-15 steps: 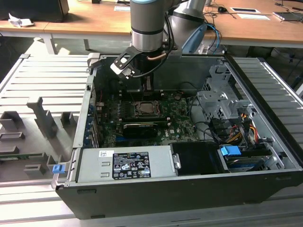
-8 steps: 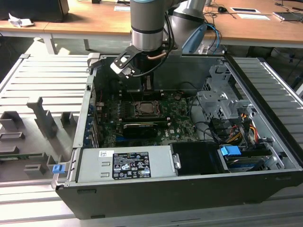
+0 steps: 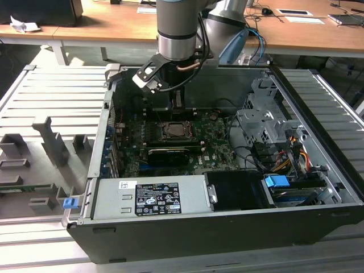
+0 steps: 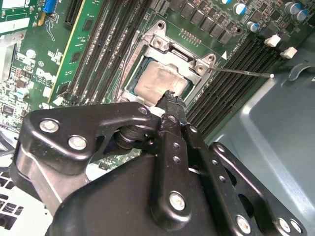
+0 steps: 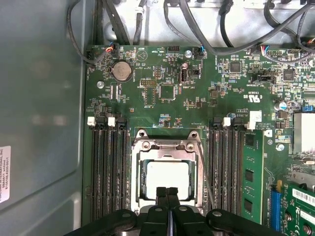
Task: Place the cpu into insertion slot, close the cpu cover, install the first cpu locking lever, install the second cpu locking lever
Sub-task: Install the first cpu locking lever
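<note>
cpu point(image 5: 167, 178): small silvery-grey square chip, in dark metal-rimmed insertion slot point(image 5: 142, 169)
cover point(image 5: 167, 146): thin silvery metal frame, seemingly down
gripper point(image 5: 167, 192): fingers point(image 5: 161, 194) pressed together, empty, over cover edge
around: black memory slots point(image 5: 108, 167) flank socket; wire lever point(image 5: 204, 167) alongside

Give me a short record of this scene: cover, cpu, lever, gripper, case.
cover: down flat, square window
cpu: silvery face up, seen through the window
lever: thin rod angling out from a cover corner
gripper: shut, tips at the cover's edge; contact unclear
case: open, green board inside
</note>
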`<state>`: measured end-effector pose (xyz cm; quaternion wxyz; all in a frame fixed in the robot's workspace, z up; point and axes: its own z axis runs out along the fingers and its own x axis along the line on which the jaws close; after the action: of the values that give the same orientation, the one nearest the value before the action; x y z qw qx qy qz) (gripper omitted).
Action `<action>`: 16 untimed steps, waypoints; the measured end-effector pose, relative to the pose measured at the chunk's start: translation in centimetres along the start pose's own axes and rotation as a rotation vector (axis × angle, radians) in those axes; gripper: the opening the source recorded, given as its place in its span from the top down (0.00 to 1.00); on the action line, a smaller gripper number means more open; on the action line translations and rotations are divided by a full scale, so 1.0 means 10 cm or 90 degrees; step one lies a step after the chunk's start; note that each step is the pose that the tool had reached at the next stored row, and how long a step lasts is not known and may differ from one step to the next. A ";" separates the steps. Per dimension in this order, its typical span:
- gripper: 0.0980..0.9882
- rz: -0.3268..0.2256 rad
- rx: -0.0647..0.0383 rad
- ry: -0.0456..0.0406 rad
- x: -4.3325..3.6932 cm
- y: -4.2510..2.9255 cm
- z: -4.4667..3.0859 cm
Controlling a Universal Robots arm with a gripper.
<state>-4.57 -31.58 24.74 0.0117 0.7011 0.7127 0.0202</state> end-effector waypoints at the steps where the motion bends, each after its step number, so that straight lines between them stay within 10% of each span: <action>1: 0.99 0.000 0.000 0.0000 0.000 0.000 -0.004; 16: 0.99 0.000 0.000 0.0000 0.002 0.008 -0.177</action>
<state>-4.57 -31.58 26.51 0.0117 0.7011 0.7126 0.0202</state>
